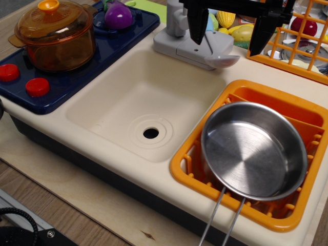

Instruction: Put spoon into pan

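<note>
The spoon point(221, 60) lies at the back of the counter, its grey bowl resting on the grey faucet base point(187, 51). Its light blue handle runs back beside the left finger and is partly hidden. My gripper point(229, 46) hangs over it with its two black fingers point(197, 25) wide apart, one on each side of the spoon; it is open. The pan point(253, 151), shiny steel and empty, sits tilted in the orange dish rack point(184, 169) at the front right. Its two-wire handle point(225, 215) points toward the front edge.
A cream sink basin point(118, 102) with a drain hole point(151, 133) fills the middle. An amber lidded pot point(56, 33) and a purple eggplant point(118, 15) stand on the blue stove point(77, 77) at left. An orange basket point(302, 46) with dishes and toy food stands back right.
</note>
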`<state>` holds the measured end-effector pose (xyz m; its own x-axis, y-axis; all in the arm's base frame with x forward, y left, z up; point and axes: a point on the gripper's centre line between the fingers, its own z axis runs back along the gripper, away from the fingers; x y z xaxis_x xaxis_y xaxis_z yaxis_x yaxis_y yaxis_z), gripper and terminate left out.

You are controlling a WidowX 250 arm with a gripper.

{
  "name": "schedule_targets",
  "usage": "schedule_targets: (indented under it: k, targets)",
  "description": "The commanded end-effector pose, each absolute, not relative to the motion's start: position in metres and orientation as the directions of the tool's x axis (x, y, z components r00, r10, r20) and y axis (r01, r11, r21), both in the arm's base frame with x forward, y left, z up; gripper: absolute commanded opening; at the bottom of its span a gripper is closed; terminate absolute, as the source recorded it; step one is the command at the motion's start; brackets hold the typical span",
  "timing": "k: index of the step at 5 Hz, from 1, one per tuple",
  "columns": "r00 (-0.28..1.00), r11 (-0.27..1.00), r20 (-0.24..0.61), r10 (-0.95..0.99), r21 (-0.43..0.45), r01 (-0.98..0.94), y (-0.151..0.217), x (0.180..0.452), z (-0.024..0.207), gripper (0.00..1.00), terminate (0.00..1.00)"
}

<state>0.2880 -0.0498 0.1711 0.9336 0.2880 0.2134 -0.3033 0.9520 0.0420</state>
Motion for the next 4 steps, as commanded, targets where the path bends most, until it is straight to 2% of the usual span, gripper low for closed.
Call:
schedule_targets:
  k: [1, 3, 4]
  targets:
    - [0.934, 0.952, 0.213, 0.288, 0.042, -0.303, -0.05, 0.288, 0.171, 1.0, 0.0]
    - [0.94, 0.958, 0.217, 0.264, 0.056, -0.282, -0.037, 0.317, 0.168, 1.0, 0.0]
    - [0.938, 0.959, 0.222, 0.268, 0.028, -0.281, -0.038, 0.328, 0.161, 1.0, 0.0]
